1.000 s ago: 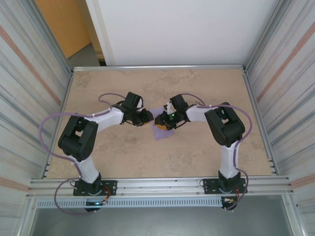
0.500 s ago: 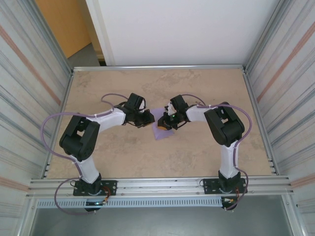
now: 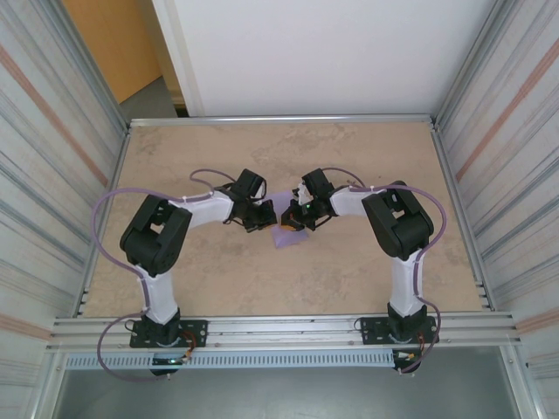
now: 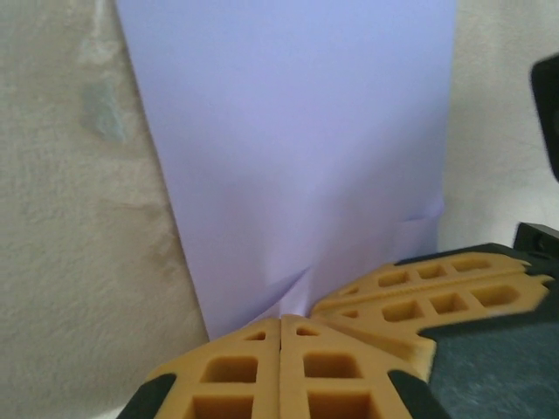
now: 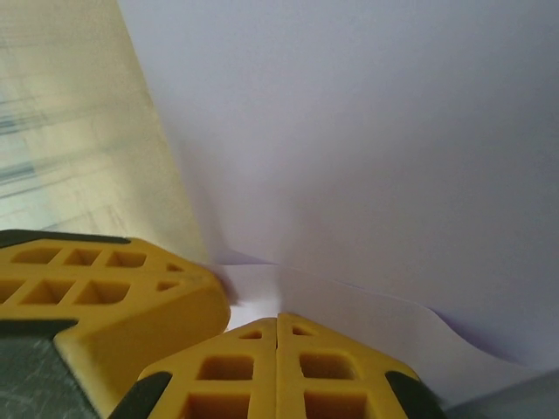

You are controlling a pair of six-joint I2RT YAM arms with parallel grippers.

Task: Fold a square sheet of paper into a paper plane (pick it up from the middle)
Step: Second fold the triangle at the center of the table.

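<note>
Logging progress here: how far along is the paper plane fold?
Early. Done: the left gripper and right gripper are at the square sheet of paper. In hand: both are shut close together, pinching its edge. Left: no pointed dart shape shows yet, so the folding itself remains.

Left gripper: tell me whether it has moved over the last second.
Yes. The left gripper has shifted right, away from the table's left rail, toward the lavender sheet.
</note>
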